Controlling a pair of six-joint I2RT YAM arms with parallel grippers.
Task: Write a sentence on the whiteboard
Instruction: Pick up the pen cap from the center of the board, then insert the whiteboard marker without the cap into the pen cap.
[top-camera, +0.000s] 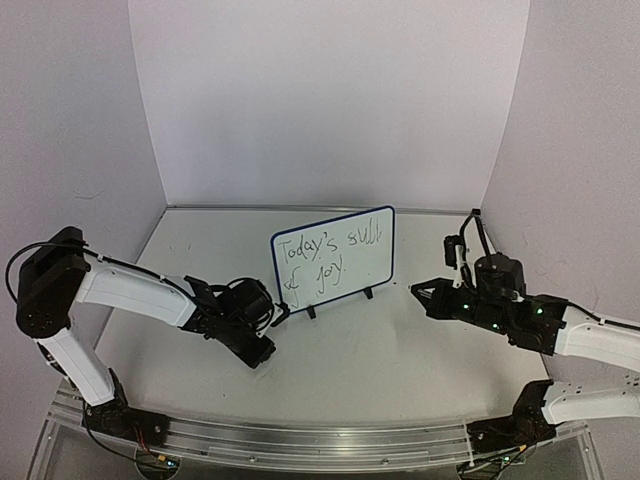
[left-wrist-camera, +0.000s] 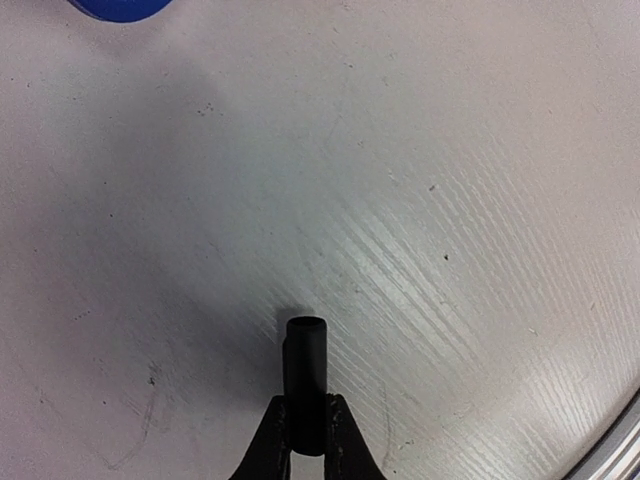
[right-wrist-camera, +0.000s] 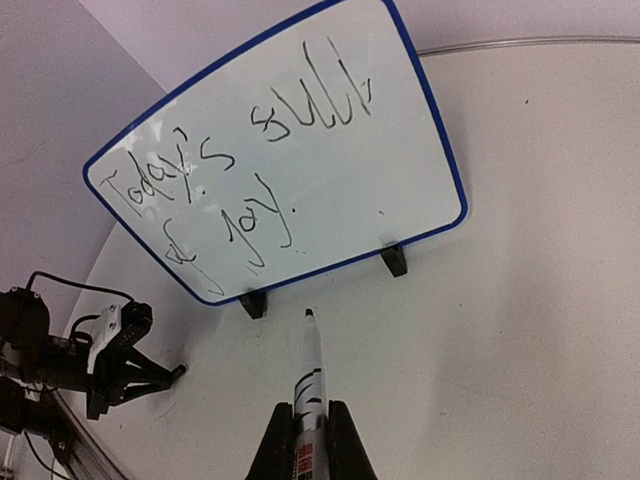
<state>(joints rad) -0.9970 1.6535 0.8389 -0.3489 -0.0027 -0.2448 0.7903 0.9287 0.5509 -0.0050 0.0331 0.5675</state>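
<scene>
Jaws clamped over scuffed table (top-camera: 400, 350), lilac walls (top-camera: 320, 100).

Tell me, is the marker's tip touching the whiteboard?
No, the marker in the right gripper ends short of the whiteboard, with bare table showing between tip and rim.

1. A white tabletop (top-camera: 400, 340) is seen, marked by faint scuffs and dark specks.
2. It is enclosed by pale walls (top-camera: 320, 100) behind and at both sides.
3. An aluminium rail (top-camera: 320, 440) is fixed along its near edge.
4. A white-barrelled marker (right-wrist-camera: 311, 370) is seen uncapped, and a black tubular cap (left-wrist-camera: 306, 360) is seen well apart from it.
</scene>
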